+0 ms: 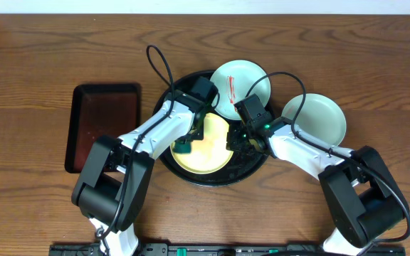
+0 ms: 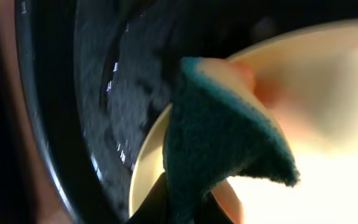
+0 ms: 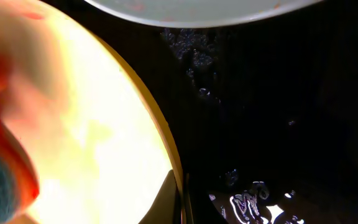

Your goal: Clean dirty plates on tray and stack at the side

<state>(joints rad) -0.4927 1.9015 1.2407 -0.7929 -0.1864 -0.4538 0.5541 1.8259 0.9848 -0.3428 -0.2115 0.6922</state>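
From above, we see the big round black tray (image 1: 212, 182) in the middle of the wooden table (image 1: 34, 71). The yellow plate (image 1: 208, 155) lies flat on the tray. The left gripper (image 1: 188, 142) is over this plate, and its jaws are closed tight on a dark green sponge (image 1: 184, 148) that rests on the plate's left part. The right gripper (image 1: 239, 142) is at the plate's right rim with its jaws closed, but we cannot tell if they pinch the rim. One blue-green plate (image 1: 253, 77) with a red smear (image 1: 231, 87) sits at the far edge of the tray, partly over the rim. The other blue-green plate (image 1: 319, 117) lies on the table to the right, off the tray. A small dark rectangular tray (image 1: 105, 128) sits on the left, apart from the rest. In the left wrist view, the sponge fills the middle, held from below, and its tip lies on the yellow plate, with a blurry red patch just behind it and the wet black tray to the left. In the right wrist view, the yellow plate glows on the left and red shows at its far left edge beside a bit of the sponge. The black tray is on the right, and a pale plate's edge shows at the top.
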